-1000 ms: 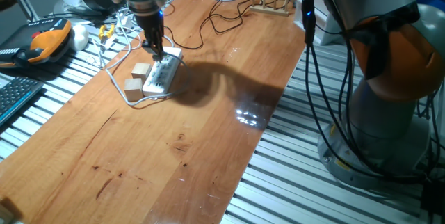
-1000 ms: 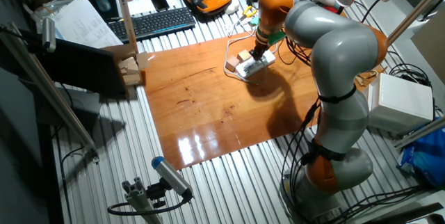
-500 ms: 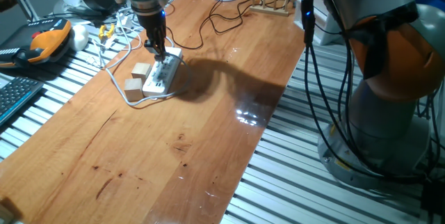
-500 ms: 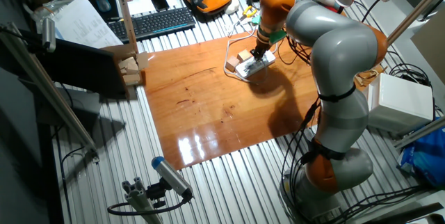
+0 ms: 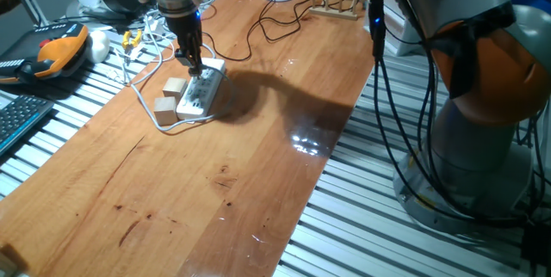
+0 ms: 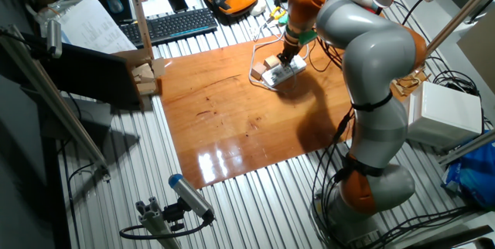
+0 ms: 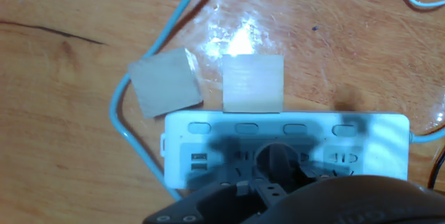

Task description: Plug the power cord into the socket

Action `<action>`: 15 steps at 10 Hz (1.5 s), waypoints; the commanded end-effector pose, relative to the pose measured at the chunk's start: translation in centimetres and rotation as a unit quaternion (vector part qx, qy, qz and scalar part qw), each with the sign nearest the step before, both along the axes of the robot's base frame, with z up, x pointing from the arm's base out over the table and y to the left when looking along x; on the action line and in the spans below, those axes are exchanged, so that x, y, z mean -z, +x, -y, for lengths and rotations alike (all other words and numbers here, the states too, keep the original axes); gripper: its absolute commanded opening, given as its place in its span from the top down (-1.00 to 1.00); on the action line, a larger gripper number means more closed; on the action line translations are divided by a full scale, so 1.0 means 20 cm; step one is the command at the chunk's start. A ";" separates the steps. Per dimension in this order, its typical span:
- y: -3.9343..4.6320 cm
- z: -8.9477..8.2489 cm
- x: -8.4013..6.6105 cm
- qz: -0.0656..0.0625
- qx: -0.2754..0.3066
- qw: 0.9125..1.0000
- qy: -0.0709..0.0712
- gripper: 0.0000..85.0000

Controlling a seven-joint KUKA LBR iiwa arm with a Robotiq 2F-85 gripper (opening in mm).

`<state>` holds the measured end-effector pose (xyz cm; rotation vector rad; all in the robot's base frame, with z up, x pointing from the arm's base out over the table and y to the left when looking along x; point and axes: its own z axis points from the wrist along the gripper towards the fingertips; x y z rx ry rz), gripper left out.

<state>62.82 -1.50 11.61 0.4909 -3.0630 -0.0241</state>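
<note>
The socket, a long white power strip (image 5: 200,94), lies on the wooden table beside two tan cubes (image 5: 175,87). My gripper (image 5: 191,64) stands upright over the strip's far half, shut on the small black plug (image 7: 277,156) of the power cord. The plug rests against the strip's outlet face (image 7: 361,151) near its middle. A thin black cord (image 5: 258,29) winds away toward the back of the table. In the other fixed view the gripper (image 6: 287,57) hides the plug above the strip (image 6: 278,74). How deep the plug sits cannot be told.
The plug's white cable (image 7: 125,137) loops round the cubes (image 7: 165,83) and off the left edge. A keyboard (image 6: 176,23), an orange pendant (image 5: 60,49) and a wooden rack (image 5: 334,2) lie around the table. The arm's base (image 5: 482,113) stands to the right.
The gripper shifted a hair to the right over the strip and came back. Strip, cubes and cord have not moved.
</note>
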 end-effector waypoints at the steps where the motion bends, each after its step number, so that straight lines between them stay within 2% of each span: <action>1: 0.000 0.00 0.00 -0.005 0.009 1.000 -0.002 1.00; 2: 0.000 0.00 0.00 -0.008 0.018 1.000 -0.008 1.00; 3: 0.000 0.00 0.00 -0.003 0.031 0.999 -0.016 1.00; 4: 0.000 0.00 0.00 -0.001 0.040 0.999 -0.011 1.00; 5: 0.000 0.00 0.00 -0.001 0.044 0.999 -0.012 1.00; 6: 0.000 0.00 0.00 -0.005 0.040 0.999 -0.007 1.00; 7: 0.026 0.05 -0.01 -0.015 0.033 0.999 0.000 1.00; 9: 0.061 0.14 -0.01 -0.021 0.028 0.999 0.003 1.00; 11: 0.045 0.14 0.00 -0.018 0.026 0.999 -0.006 1.00; 12: 0.043 0.14 0.01 -0.017 0.023 1.000 -0.005 1.00; 13: 0.041 0.13 0.03 -0.013 0.019 1.000 -0.012 1.00; 14: 0.032 0.12 0.06 -0.012 0.017 1.000 -0.012 1.00; 15: 0.011 0.11 0.10 -0.005 0.017 1.000 -0.013 1.00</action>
